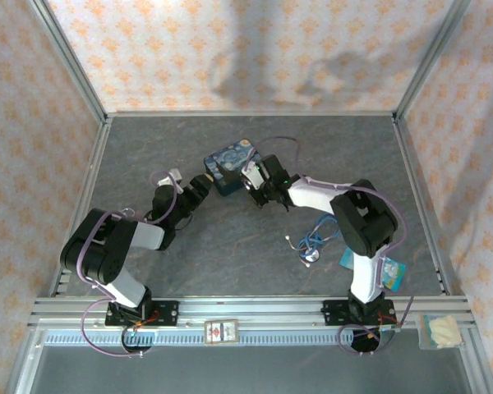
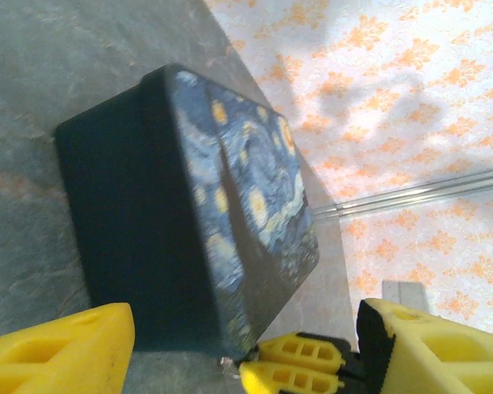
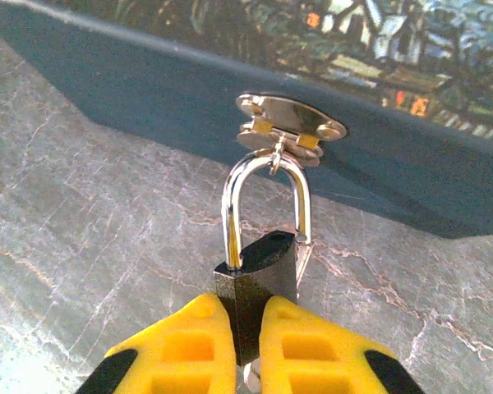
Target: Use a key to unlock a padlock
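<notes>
The padlock [image 3: 259, 275] has a dark body and a silvery shackle [image 3: 230, 205] that hangs through the brass hasp [image 3: 289, 121] on the painted box [image 3: 189, 82]. My right gripper [image 3: 248, 316] is shut on the padlock's body. The body is turned edge-on; the shackle's left leg sits in it and the right leg stands beside it. A small pale metal bit [image 3: 253, 379] pokes out under the body; it may be the key, I cannot tell. My left gripper [image 2: 242, 349] is open, its yellow fingers [image 2: 66, 345] wide apart at the box's [image 2: 230, 197] near corner.
The box [image 1: 232, 164] lies mid-table between both grippers, the left gripper [image 1: 199, 185] and the right gripper [image 1: 255, 187]. A blue coiled cord [image 1: 314, 240] with a round disc lies right of centre. Small packets [image 1: 392, 271] sit by the right arm's base. Patterned walls enclose the table.
</notes>
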You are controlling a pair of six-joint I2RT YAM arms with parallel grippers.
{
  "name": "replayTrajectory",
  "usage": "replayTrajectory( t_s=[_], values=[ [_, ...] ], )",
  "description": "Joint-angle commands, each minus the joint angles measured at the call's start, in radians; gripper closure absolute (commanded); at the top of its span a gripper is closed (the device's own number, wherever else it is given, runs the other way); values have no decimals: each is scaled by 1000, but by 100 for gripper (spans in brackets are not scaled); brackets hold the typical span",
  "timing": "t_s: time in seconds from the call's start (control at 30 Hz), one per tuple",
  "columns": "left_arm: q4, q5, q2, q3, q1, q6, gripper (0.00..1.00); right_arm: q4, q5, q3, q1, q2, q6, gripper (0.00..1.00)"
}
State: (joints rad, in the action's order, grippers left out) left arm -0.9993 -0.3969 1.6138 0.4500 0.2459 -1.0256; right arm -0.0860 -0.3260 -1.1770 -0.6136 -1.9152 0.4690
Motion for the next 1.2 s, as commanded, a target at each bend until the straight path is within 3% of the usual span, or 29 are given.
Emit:
replayTrajectory(
  t_s=[0.0, 0.4, 0.83, 1.17],
  values=[
    [1, -37, 26, 59, -10, 50, 29, -102, -71, -15, -5, -9, 128, 100],
    [36, -93, 112, 132, -20, 77, 30, -367, -259, -230, 30, -120, 284, 100],
    [215, -112, 113, 219, -27, 211, 31, -493, -284, -424, 30, -226, 387, 100],
    [264, -152, 110, 251, -32, 248, 31, -555, -342, -555, 29, -340, 376, 100]
  ],
)
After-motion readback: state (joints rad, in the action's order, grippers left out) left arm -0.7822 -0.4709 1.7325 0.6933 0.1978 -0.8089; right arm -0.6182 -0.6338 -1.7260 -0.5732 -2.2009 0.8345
